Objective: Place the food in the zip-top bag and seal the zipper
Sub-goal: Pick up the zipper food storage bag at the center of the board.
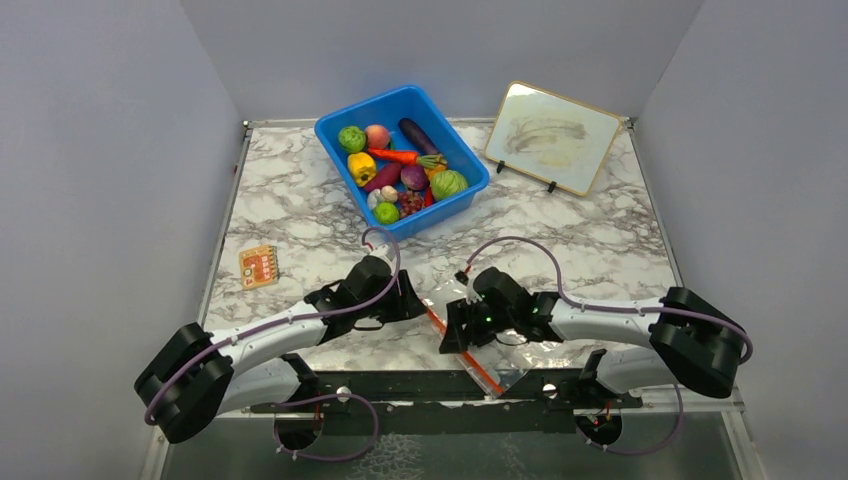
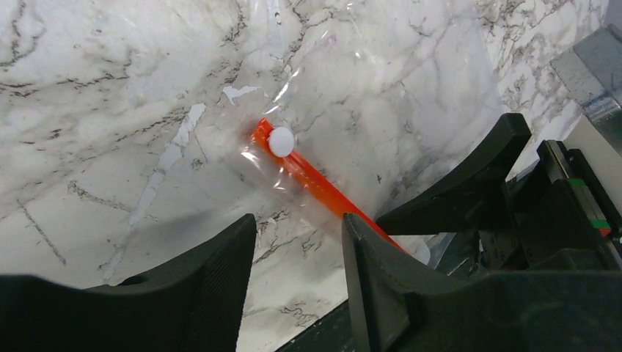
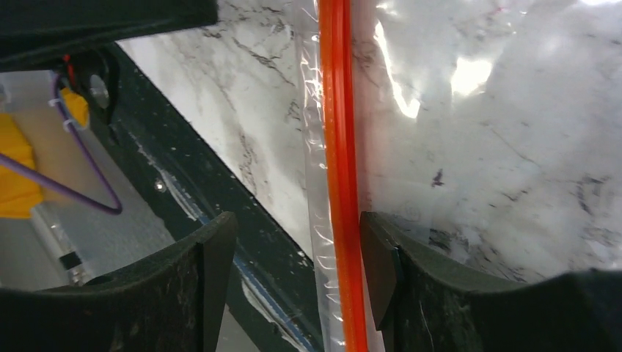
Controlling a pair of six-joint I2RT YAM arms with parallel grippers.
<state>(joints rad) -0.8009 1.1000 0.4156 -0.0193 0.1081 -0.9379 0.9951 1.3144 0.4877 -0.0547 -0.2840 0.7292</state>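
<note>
Black right claw, low, wide astride zipper

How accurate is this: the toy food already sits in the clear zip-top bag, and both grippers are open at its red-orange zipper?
One error: the food is in the blue bin, not the zip-top bag, as the top external view shows. The left gripper and right gripper are open at the zipper.
</note>
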